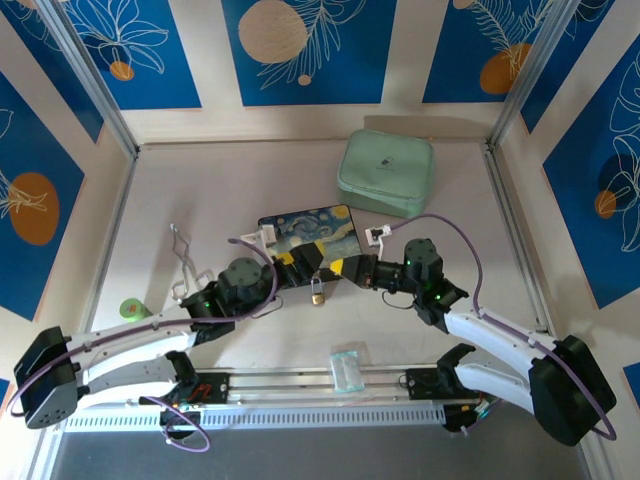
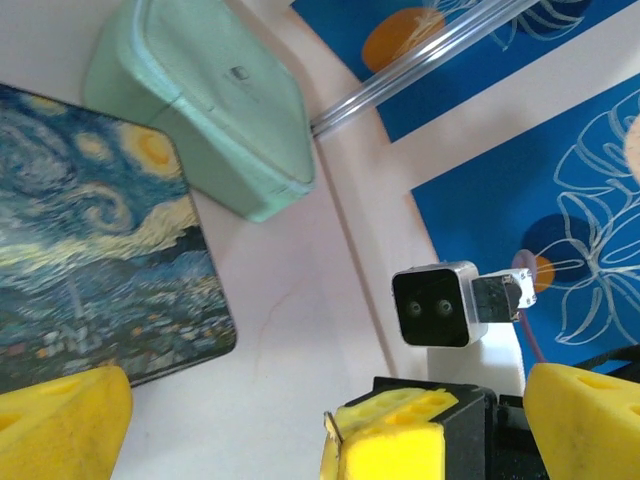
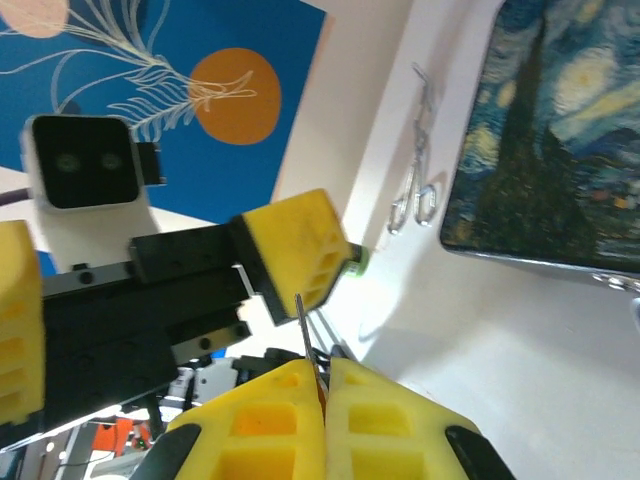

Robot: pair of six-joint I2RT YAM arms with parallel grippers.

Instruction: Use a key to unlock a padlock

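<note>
Two tools meet over the near edge of a Starry Night painted box (image 1: 300, 228) on the table (image 1: 200, 200). The padlock (image 1: 316, 294) lies on the table just off that edge, between and slightly nearer than the two tools. It is a small brass-gold block with a silver U-shaped shackle. Its long axis runs near to far, with the shackle toward the box and the body toward the arm bases. From above I cannot tell whether the shackle is latched.

The right tool (image 3: 322, 372) is clamped on the key (image 3: 306, 335), a thin silvery blade pinched between its yellow fingers. Its bare end sticks straight out past the fingertips along the tool's own line, toward one yellow finger of the left tool (image 2: 320, 400). That tool's jaws stand wide apart and grip nothing, and the right tool's fingertip sits between them.

Silver tongs (image 3: 413, 180) lie on the table beside the box, and a mint-green case (image 1: 386, 172) rests beyond it.
</note>
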